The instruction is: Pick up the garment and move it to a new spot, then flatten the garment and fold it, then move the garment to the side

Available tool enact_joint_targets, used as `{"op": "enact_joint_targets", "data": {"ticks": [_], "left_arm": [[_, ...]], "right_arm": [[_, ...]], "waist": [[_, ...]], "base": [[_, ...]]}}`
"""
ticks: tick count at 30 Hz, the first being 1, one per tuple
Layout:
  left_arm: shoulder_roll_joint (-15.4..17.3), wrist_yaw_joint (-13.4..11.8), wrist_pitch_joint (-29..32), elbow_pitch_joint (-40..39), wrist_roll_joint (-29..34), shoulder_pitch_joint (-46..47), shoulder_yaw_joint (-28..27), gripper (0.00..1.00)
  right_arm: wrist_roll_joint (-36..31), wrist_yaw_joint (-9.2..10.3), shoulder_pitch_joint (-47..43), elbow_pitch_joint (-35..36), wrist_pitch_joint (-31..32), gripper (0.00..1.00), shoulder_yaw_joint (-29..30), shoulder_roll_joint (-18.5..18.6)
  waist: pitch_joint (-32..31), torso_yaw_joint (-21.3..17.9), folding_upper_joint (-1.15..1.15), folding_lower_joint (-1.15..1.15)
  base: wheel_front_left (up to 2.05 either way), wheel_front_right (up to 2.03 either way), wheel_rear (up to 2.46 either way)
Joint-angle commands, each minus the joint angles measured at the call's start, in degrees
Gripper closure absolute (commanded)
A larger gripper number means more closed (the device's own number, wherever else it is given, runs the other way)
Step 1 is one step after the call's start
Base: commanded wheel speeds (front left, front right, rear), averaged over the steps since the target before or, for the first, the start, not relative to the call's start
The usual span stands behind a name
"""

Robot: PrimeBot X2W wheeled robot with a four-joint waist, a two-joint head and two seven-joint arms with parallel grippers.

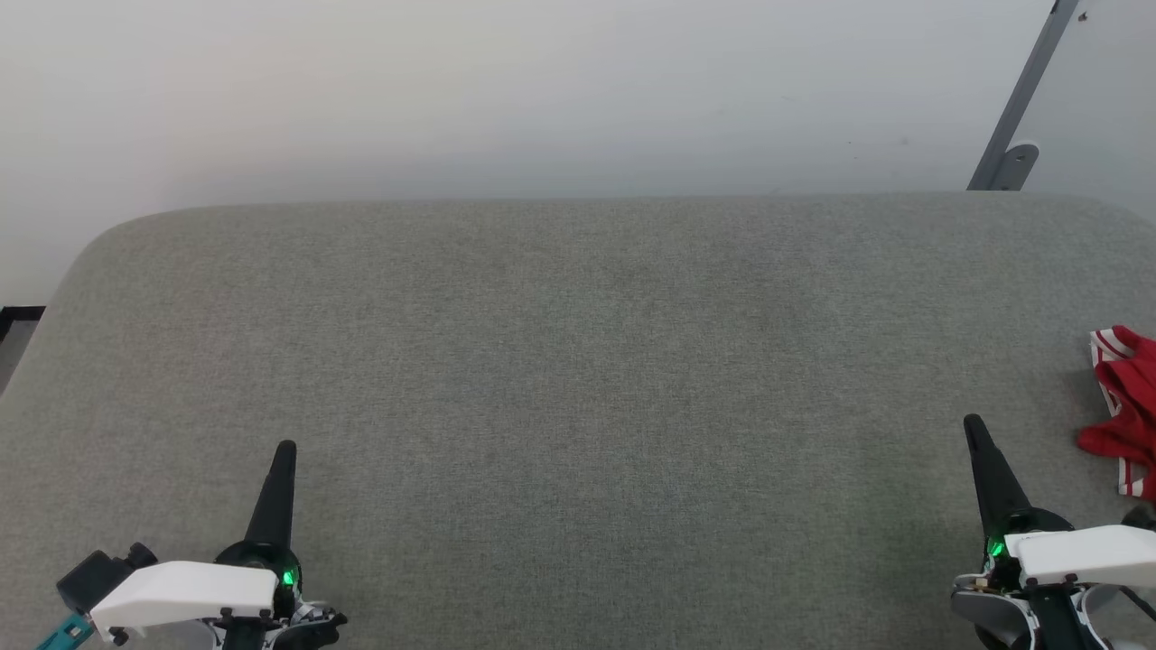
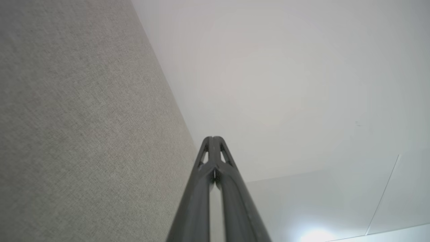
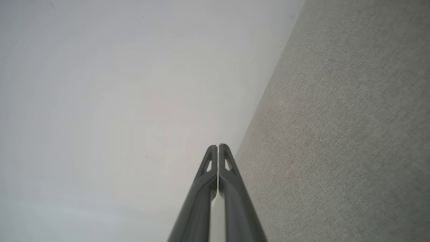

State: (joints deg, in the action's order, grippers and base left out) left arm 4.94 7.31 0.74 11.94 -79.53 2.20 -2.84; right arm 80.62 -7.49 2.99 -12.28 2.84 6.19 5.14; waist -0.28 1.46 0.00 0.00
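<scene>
The garment (image 1: 1124,406), red with red-and-white striped trim, lies bunched at the far right edge of the head view, partly cut off by the frame. My right gripper (image 1: 974,424) hovers just to its left, apart from it, fingers pressed together and holding nothing. My left gripper (image 1: 286,449) is at the lower left, far from the garment, also shut and empty. In the left wrist view the left gripper (image 2: 213,138) shows both fingers touching at the tips. The right wrist view shows the right gripper (image 3: 217,146) closed the same way.
A wide grey fabric surface (image 1: 578,379) with rounded far corners spans the head view. Behind it stands a pale wall (image 1: 542,90). A grey metal strut (image 1: 1016,117) leans at the back right. A dark gap (image 1: 18,316) shows past the left edge.
</scene>
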Motion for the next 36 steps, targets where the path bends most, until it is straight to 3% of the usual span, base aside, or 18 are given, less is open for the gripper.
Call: {"op": "enact_joint_targets", "data": {"ticks": [1, 36], "left_arm": [[-0.07, 0.25, 0.48, -0.03, -1.87, 1.39, -0.34, 1.0], [-0.72, 0.32, 4.55, 2.13, -14.7, 4.34, -2.01, 1.0]], "right_arm": [[1.25, 0.0, 1.08, -0.03, 0.58, 1.0, 0.26, -0.28], [12.04, 0.0, 3.63, -1.91, 3.94, 1.0, 0.43, -2.44]], "waist": [[0.02, -0.08, 0.0, 0.0], [0.46, -1.46, 0.0, 0.0]], "base": [[0.0, 0.0, 0.0], [0.0, 0.0, 0.0]]}}
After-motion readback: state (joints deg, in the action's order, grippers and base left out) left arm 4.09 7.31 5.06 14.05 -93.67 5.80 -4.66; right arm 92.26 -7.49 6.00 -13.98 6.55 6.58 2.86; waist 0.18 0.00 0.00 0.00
